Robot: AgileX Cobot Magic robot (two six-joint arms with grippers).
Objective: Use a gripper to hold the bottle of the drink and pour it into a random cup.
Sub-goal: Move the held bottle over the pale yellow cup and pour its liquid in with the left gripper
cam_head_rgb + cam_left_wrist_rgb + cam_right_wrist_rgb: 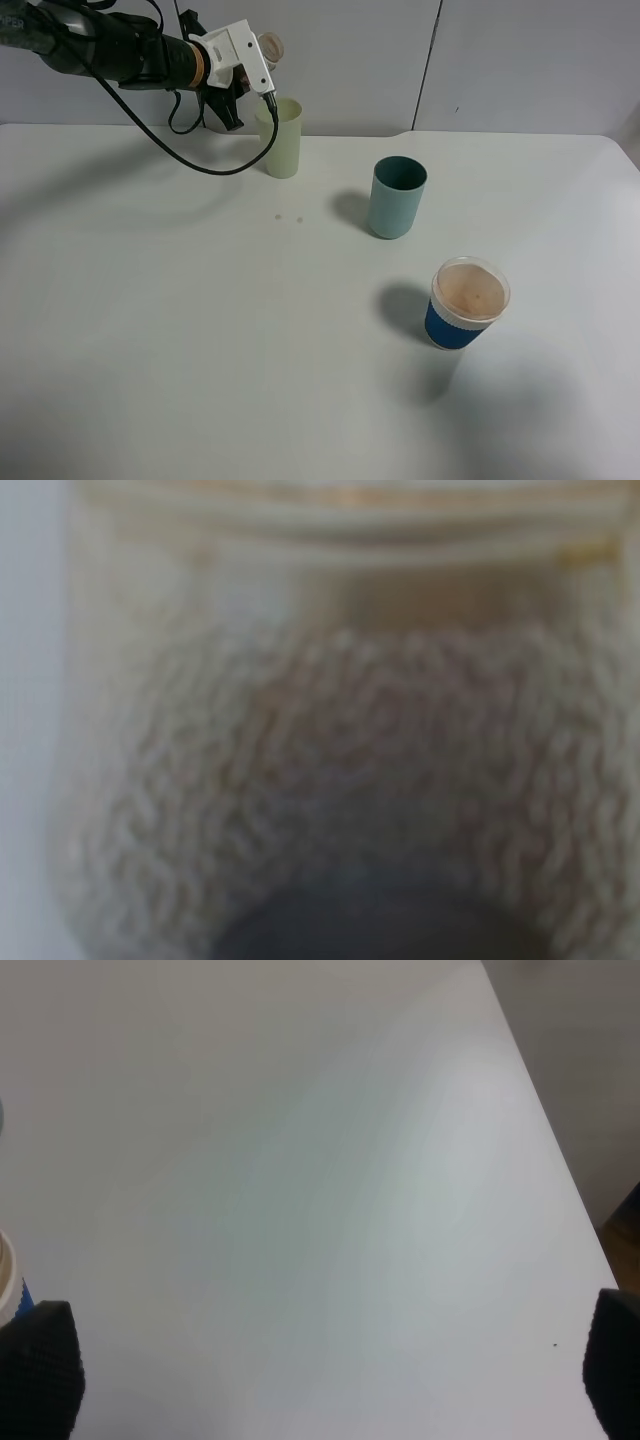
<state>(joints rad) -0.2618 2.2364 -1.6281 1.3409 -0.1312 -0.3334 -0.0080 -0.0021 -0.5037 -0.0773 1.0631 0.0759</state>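
Note:
My left gripper (245, 62) is at the far left, raised above the table, and is shut on the bottle of the drink (269, 46). The bottle is tipped sideways, with its open mouth over the rim of the pale yellow-green cup (281, 139). In the left wrist view the bottle (340, 760) fills the frame as a blurred clear wall with foamy pale-brown liquid. The pink label is hidden. My right gripper (330, 1370) is open and empty over bare table, and it does not show in the exterior view.
A teal tumbler (397, 197) stands right of the yellow-green cup. A blue-and-white paper cup (468, 303) holding brownish drink stands nearer the front right; its edge shows in the right wrist view (8, 1280). Two small drops (288, 217) lie on the white table (200, 340).

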